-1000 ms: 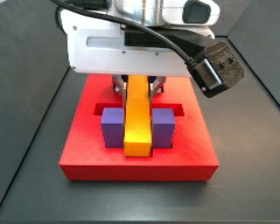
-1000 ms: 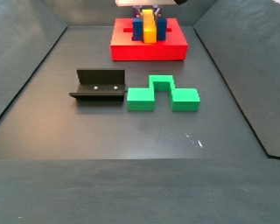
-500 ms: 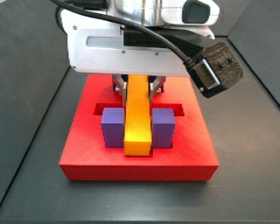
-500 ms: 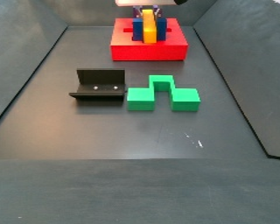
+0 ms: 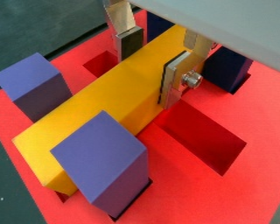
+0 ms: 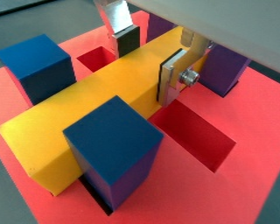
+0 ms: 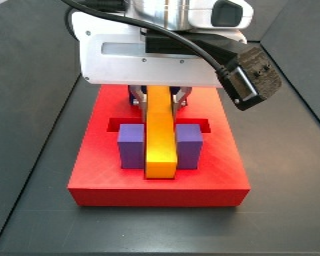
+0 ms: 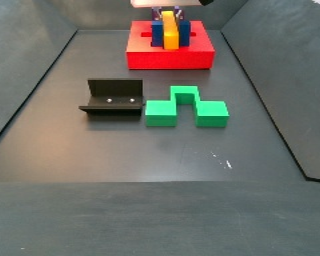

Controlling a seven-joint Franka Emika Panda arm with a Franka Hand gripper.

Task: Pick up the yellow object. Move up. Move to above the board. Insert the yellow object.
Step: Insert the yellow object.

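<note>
The yellow object (image 5: 108,105) is a long yellow-orange bar lying flat on the red board (image 5: 224,175), between the upright posts (image 5: 99,162). It also shows in the wrist view (image 6: 95,109) and in both side views (image 7: 159,135) (image 8: 168,35). My gripper (image 5: 150,66) straddles the bar's far half, one silver finger on each long side, pads against it. It shows in the wrist view (image 6: 149,61) and reaches down over the board (image 7: 123,190) in a side view (image 7: 159,98). The bar's far end is hidden under the gripper body.
Open recessed slots (image 5: 206,144) lie in the board beside the bar. The dark fixture (image 8: 112,100) and a green notched block (image 8: 186,108) stand on the grey floor in front of the board (image 8: 170,58). Dark sloping walls ring the floor.
Almost nothing differs. The gripper body has shifted slightly to the right with the bar, and the bar stays between the posts.
</note>
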